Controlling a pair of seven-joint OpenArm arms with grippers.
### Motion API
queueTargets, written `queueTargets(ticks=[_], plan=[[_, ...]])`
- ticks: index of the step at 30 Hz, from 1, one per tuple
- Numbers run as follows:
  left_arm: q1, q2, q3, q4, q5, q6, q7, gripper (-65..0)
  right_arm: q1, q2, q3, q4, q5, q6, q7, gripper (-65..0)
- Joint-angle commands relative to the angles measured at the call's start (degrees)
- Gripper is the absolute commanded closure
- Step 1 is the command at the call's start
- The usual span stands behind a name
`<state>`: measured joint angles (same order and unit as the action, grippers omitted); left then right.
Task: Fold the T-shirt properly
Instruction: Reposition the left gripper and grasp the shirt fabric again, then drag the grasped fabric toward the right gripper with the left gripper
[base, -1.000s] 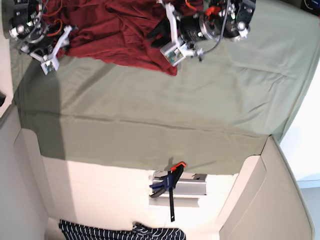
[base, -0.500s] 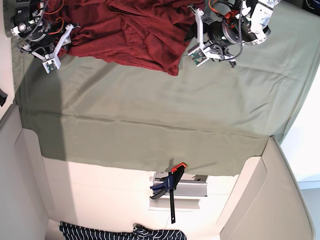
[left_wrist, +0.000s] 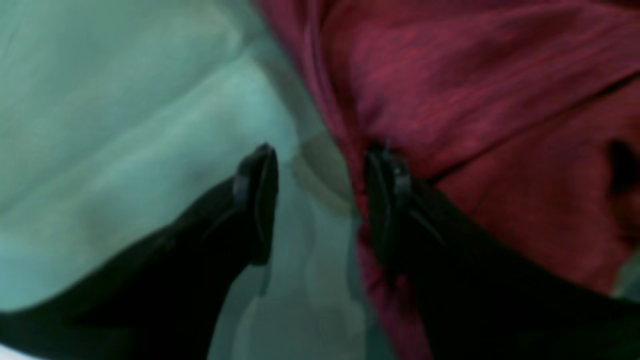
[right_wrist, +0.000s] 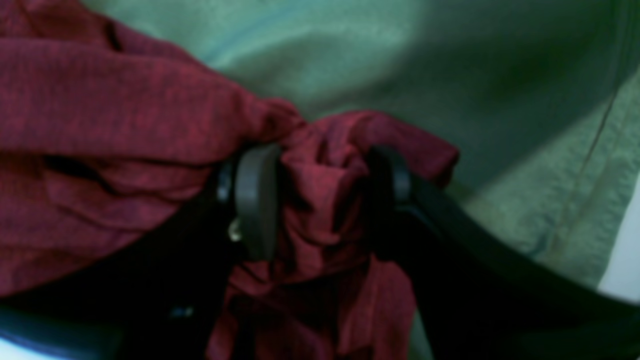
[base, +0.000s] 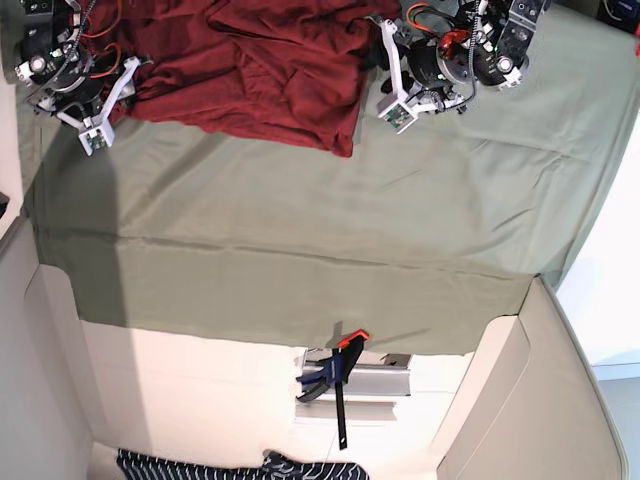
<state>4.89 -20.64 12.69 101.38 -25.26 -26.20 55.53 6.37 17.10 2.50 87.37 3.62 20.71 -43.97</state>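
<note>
The dark red T-shirt (base: 250, 70) lies crumpled at the top of the green table cloth (base: 300, 220). My left gripper (base: 372, 58) stands at the shirt's right edge. In the left wrist view it (left_wrist: 322, 205) is open: one finger (left_wrist: 387, 200) rests against the shirt's edge (left_wrist: 475, 125), the other (left_wrist: 257, 200) is over bare cloth. My right gripper (base: 135, 80) is at the shirt's left edge. In the right wrist view it (right_wrist: 322, 200) is open, with a bunch of red fabric (right_wrist: 325, 185) filling the gap between its fingers.
The green cloth's front edge (base: 300, 335) runs across the middle of the base view. Below it a blue and orange clamp (base: 335, 375) sits on a metal bracket. A striped dark fabric (base: 240, 467) lies at the bottom edge. Beige panels flank both sides.
My left arm has pulled off the shirt's lower right corner and moved right and up to the shirt's right edge. The right arm has stayed almost still.
</note>
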Motion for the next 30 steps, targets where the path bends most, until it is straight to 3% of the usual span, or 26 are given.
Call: queueTargets(ticks=[1,7,12,15,22,30], plan=[[-1.03,-0.28,-0.31,0.81,-1.16,-0.72,-0.59,-32.3,0.74,0.20,0.11,0.57,0.46,0.04,0.09,-28.8],[-1.73,-0.28,-0.31,0.81,-3.26,-2.01,-0.63,-30.0,0.74,0.20,0.11,0.57,0.46,0.04,0.09,-28.8],[-2.34,-0.28,-0.31,1.05,-3.28,-2.40,-0.98,-8.1,0.74,0.17,0.11,0.57,0.44,0.04,0.09,-28.8],[-2.99,-0.26,-0.31,1.09,-3.28,-2.38,-1.29,-0.1,0.74,0.17,0.11,0.57,0.46,0.04,0.09,-28.8],[-5.44,1.36,-0.28,1.09,-5.22,-2.58,-1.79,0.0,0.74,0.17,0.11,0.57,0.48,0.02,0.09,-28.8],[-6.01,9.27,-0.28,0.98,-8.83,-5.03,-3.65,0.0,0.74,0.17,0.11,0.57,0.46,0.02,0.07,-28.8]])
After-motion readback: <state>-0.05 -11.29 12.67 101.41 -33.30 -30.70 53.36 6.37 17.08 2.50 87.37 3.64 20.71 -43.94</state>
